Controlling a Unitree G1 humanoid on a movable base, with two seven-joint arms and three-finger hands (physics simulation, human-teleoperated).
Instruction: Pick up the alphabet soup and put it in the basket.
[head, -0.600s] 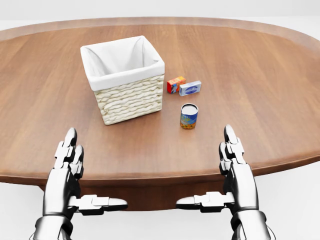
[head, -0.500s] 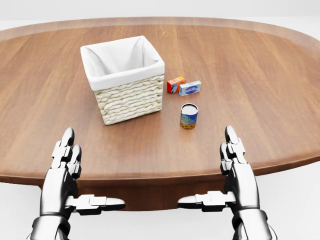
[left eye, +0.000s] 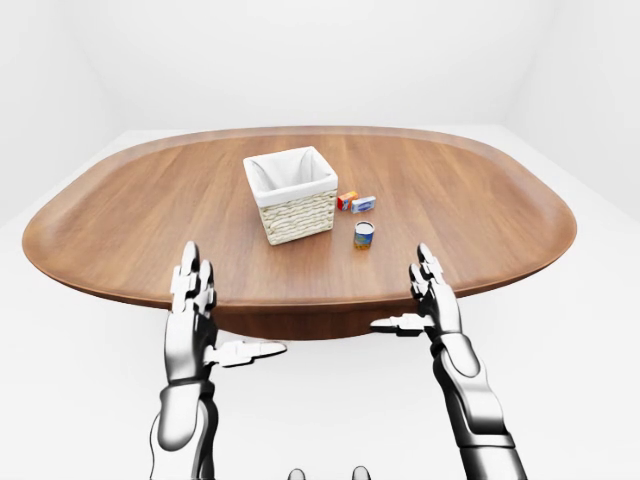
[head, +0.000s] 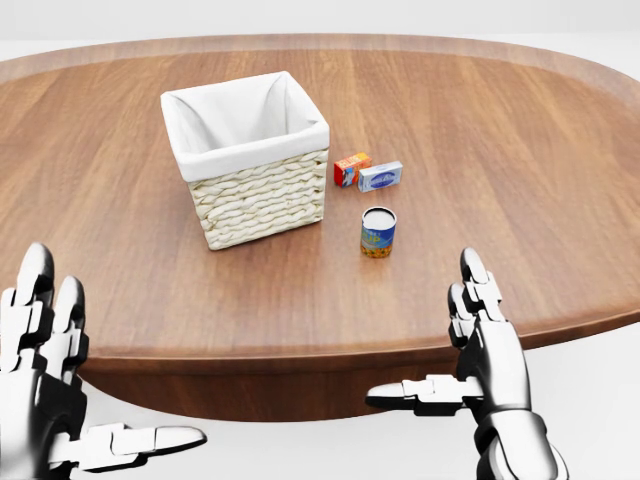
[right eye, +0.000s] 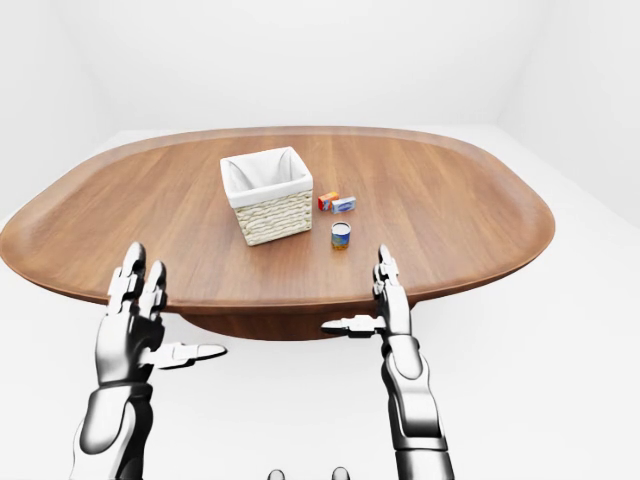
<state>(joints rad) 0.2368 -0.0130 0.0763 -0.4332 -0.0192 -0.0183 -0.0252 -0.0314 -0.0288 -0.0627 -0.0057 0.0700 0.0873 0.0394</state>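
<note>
The alphabet soup (head: 378, 232) is a small upright can with a blue and yellow label, standing on the wooden table (head: 520, 170) just right of the basket (head: 248, 157). The basket is pale woven wicker with a white cloth lining and holds nothing that I can see. My left hand (head: 75, 390) hovers open at the bottom left of the head view, off the table's near edge. At the bottom right my right hand (head: 455, 350) is also open, fingers pointing up, below and right of the can. Neither hand touches anything.
Two small boxes lie above the can: an orange one (head: 351, 168) and a blue-and-white one (head: 381, 176). The oval table's near edge (head: 300, 355) runs behind both hands. White floor and walls surround the table (left eye: 480, 200).
My left hand has moved left and down toward the corner of the head view. The right hand has moved slightly right. Can, basket and boxes have not moved.
</note>
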